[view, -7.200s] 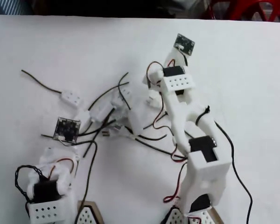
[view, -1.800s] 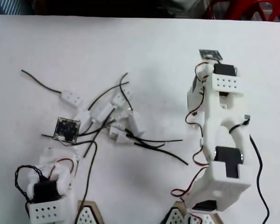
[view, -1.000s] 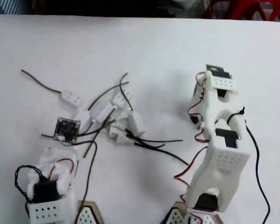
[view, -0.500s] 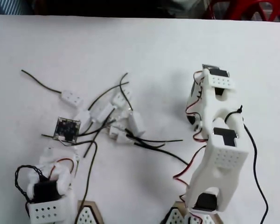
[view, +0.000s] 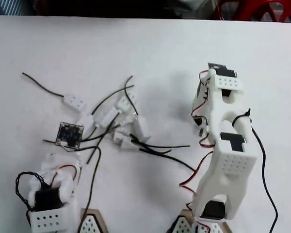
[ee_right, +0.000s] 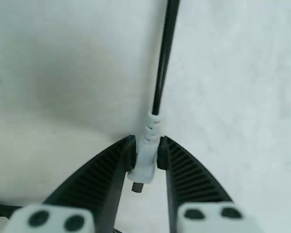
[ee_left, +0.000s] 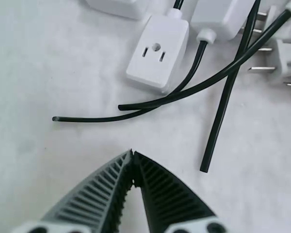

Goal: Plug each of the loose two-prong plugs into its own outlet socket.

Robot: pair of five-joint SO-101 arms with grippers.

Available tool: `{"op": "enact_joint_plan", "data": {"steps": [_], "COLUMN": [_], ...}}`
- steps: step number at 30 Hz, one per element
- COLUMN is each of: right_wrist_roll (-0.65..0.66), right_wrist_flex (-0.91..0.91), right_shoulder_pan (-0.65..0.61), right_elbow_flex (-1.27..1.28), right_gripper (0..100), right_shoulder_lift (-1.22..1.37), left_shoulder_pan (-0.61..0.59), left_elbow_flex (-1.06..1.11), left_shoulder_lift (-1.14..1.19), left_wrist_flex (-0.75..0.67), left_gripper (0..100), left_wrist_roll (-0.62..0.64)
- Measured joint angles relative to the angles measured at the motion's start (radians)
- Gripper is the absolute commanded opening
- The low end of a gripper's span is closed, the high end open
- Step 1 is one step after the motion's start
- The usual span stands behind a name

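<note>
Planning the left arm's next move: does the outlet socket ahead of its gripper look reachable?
Probably yes: the left gripper, shut, faces the outlet socket with only loose black cords lying between.

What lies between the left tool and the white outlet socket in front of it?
Two black cords cross the table between the left tool and the outlet socket, close by the socket.

Open worktop (view: 150,43) along the upper frame and just right of centre. Centre-left crowded by tangled cords (view: 160,145), sockets (view: 73,101) and plugs (view: 119,137); right arm (view: 228,165) blocking lower right.
</note>
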Motion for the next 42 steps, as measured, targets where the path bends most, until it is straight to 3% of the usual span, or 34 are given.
{"op": "enact_joint_plan", "data": {"steps": [9,15,23,28,34,42], "right_wrist_roll": [0.008,0.066,0.115,0.118,0.118,0.072], "right_wrist_flex": [0.014,0.152,0.259,0.265,0.121,-0.229], "right_shoulder_pan": [0.002,-0.006,-0.097,-0.229,-0.351,-0.463], "right_elbow_flex": [0.0,-0.04,-0.04,0.094,0.328,0.726], "right_gripper": [1.7,1.7,1.7,1.7,1.7,1.7], "right_shoulder_lift": [0.0,-0.029,-0.342,-0.582,-0.87,-1.183], "left_shoulder_pan": [0.0,0.0,0.0,0.0,0.0,0.0], "left_elbow_flex": [0.0,0.0,0.0,-0.021,-0.109,-0.133], "left_shoulder_lift": [0.0,0.0,0.0,0.002,0.005,0.005], "left_wrist_flex": [0.0,0.0,0.0,0.0,-0.083,-0.427], "left_gripper": [2,2,3,3,2,3], "left_wrist_roll": [0.0,0.0,0.0,0.0,0.0,0.0]}}
